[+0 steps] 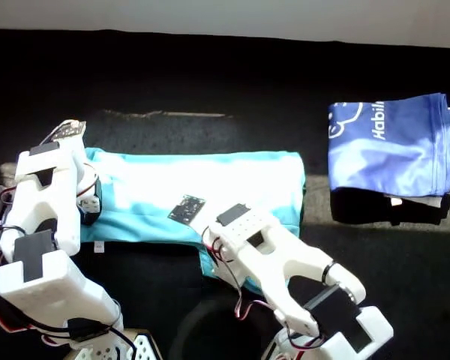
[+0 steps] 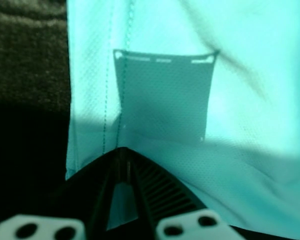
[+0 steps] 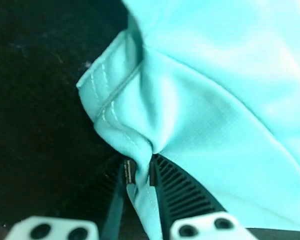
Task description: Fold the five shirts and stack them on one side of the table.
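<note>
Closest to the lens in the right wrist view, the right gripper [image 3: 139, 172] has its jaws drawn nearly together on a bunched fold of the light blue shirt [image 3: 215, 100], with a stitched hem curling just beside the pinch and a strip of cloth running down between the two black fingers [image 3: 177, 192]. From the left wrist view, the left gripper [image 2: 122, 156] is likewise closed to a narrow point on the shirt's [image 2: 215, 165] edge, a sliver of the same cloth showing between its fingers; beyond the tips the square shadow of the gripper's camera board falls on the cloth, and the dark table [image 2: 25, 100] lies alongside the hem. Seen from above, the shirt [image 1: 210, 184] lies as a long band across the middle of the black table [image 1: 210, 75], mostly flat. One white arm at the left of the picture has its gripper [image 1: 90, 204] at the shirt's left end, and the other arm, nearer the centre, has its gripper [image 1: 210, 244] at the near edge, where a small flap of cloth juts toward the arm bases. At the right side of the table, well apart from the light blue shirt, a folded dark blue shirt [image 1: 394, 146] sits on top of a folded black shirt [image 1: 360, 206], with a pale edge peeping out between them.
</note>
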You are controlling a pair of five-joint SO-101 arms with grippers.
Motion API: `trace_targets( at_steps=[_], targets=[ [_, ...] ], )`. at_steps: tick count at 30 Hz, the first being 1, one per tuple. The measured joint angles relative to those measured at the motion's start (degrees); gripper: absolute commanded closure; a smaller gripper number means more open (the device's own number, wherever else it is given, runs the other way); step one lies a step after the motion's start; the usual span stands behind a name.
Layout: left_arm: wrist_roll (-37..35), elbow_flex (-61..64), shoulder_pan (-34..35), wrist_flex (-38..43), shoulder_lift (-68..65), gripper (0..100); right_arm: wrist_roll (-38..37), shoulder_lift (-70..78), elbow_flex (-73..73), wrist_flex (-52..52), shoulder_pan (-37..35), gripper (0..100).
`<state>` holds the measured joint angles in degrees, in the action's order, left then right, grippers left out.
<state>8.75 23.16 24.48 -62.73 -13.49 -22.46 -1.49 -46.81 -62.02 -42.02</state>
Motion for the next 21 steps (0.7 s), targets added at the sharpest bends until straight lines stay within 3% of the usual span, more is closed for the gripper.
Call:
trace_targets(
  at_steps=[5, 12, 16, 21],
  targets=[
    [0.00, 0.00, 0.00, 0.00, 0.00, 99, -1.49, 1.76, 3.16, -1.85, 6.33, 99.3],
    [0.00, 0.00, 0.00, 0.00, 0.00, 99, -11.69, 2.81, 18.37, -12.92, 15.03, 99.3],
    [0.00, 0.00, 0.00, 0.00, 0.00, 99, -12.75, 3.52, 30.42, -17.05, 18.64, 99.2],
    [0.00, 0.00, 0.00, 0.00, 0.00, 99, -12.84, 3.78, 39.65, -14.77, 19.43, 99.2]
  ],
)
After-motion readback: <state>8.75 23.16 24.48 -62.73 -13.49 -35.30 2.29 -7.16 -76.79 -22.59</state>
